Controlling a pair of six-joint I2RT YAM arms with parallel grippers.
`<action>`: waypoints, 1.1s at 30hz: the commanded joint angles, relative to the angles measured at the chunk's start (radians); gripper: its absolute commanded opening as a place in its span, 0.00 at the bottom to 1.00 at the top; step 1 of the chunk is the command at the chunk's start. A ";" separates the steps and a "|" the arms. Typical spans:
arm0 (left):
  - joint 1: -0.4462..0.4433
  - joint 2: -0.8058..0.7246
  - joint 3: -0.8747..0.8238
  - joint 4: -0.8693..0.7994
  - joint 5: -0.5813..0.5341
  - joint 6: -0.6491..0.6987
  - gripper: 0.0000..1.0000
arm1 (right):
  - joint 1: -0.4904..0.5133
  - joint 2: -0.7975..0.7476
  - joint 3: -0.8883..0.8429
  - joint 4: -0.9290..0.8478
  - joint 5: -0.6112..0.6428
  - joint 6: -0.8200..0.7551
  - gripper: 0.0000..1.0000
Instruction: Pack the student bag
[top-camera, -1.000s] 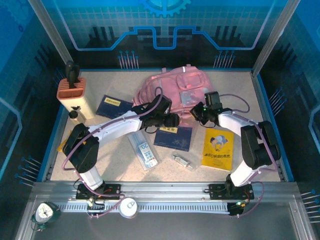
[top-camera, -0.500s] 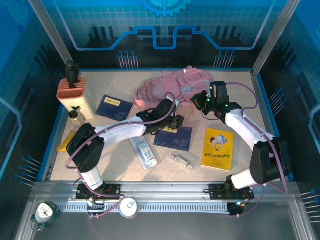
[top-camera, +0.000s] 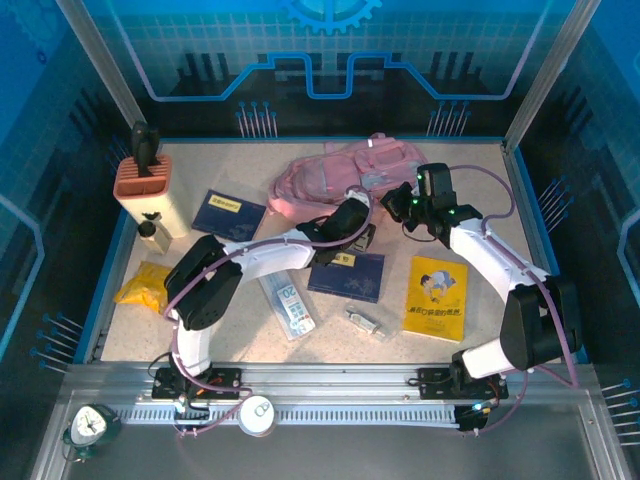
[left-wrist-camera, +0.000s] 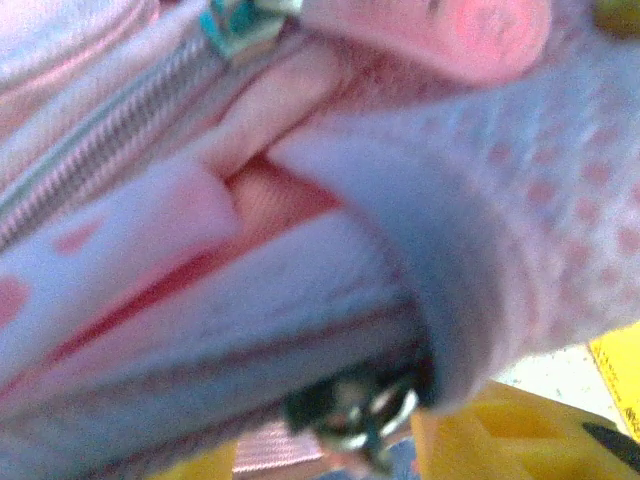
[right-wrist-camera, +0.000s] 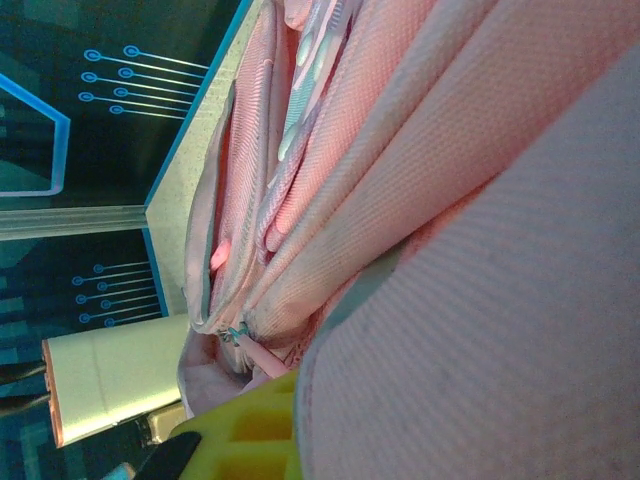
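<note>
The bag (top-camera: 335, 172) lies far centre, its near edge raised now that my right gripper (top-camera: 400, 207), pinched on its fabric, has lifted it up; my left gripper (top-camera: 360, 235) has pushed in against it, grip I cannot tell, so opening looks underway

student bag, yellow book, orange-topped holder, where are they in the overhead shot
student bag (top-camera: 315, 178): top view, pink fabric of its left side
yellow book (top-camera: 437, 297): top view, middle of its cover
orange-topped holder (top-camera: 143, 178): top view, its orange top
</note>
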 joint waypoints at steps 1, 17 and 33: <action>0.005 0.026 0.065 0.042 -0.036 0.008 0.43 | 0.021 -0.049 0.001 0.053 -0.026 -0.013 0.01; 0.036 -0.047 0.072 -0.039 0.014 -0.022 0.00 | -0.014 -0.047 0.003 0.046 -0.041 -0.036 0.00; 0.155 -0.133 -0.030 -0.212 0.064 -0.034 0.00 | -0.161 -0.015 0.089 -0.024 -0.149 -0.131 0.00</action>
